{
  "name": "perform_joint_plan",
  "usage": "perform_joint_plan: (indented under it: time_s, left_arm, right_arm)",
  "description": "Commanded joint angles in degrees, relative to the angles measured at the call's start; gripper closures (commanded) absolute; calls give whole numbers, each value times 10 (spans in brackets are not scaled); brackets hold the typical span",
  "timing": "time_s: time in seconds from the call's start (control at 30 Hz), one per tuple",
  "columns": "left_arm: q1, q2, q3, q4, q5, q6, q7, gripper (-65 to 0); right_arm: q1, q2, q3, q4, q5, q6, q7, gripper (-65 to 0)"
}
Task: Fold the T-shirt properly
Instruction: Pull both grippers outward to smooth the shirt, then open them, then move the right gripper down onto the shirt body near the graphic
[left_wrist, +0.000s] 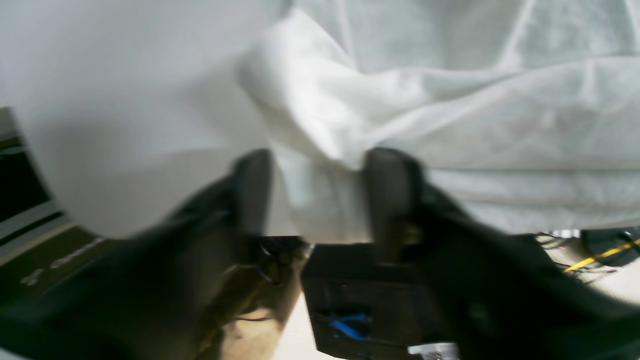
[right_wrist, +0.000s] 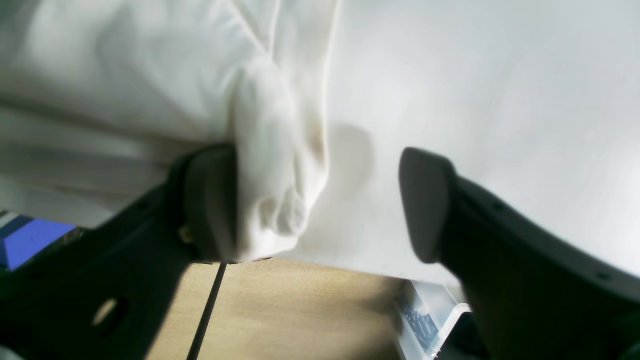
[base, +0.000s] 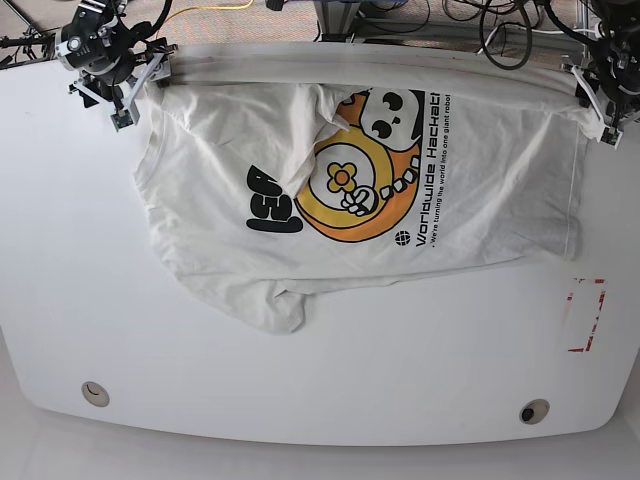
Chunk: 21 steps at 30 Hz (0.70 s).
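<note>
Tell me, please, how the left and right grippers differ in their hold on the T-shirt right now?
The left gripper has a fold of the T-shirt filling the gap between its fingers; the right gripper stands wider, cloth touching only one finger. Both are open at the table's far edge.

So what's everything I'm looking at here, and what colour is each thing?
T-shirt: one, white with black lettering and a yellow-orange cartoon print, spread wrinkled across the far half of the table, one lower corner folded over.
Table: one, white, fills most of the base view.
Red outline mark: one, red, on the table near its right edge.
Round holes: two, dark, near the table's front edge.
Cables: several, black, beyond the far edge.
Left pincer: one, black, open, shirt cloth between its fingers.
Right pincer: one, black, open, cloth against one finger.
</note>
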Motion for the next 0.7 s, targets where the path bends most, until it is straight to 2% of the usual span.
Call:
perform_joint_plan:
  time_s: [0.0,0.03,0.1,0.3,0.47,0.67]
  left_arm:
    - [-9,-12,-7,30,-2,4,-3,-394]
    - [-17,-12,-8,44,-2,4,-3,-426]
    - [-22,-12,-8,58,-2,4,-3,-447]
    - [-27,-12,-8,94,-5,4,-2,-440]
    - [-45,-12,-19,98,-39,4,-2,-440]
    - [-71,-12,-50,97,-50,4,-2,-440]
  right_arm:
    - [0,7,5,22,3,-5,11,-537]
    - [3,7,6,27,14,-5,16,-541]
    - [5,7,7,29,38,-5,22,-533]
    - [12,9,54,33,130,-5,26,-509]
    - [23,10,68,33,207,-5,24,-510]
    - [43,10,49,33,233,-5,23,-510]
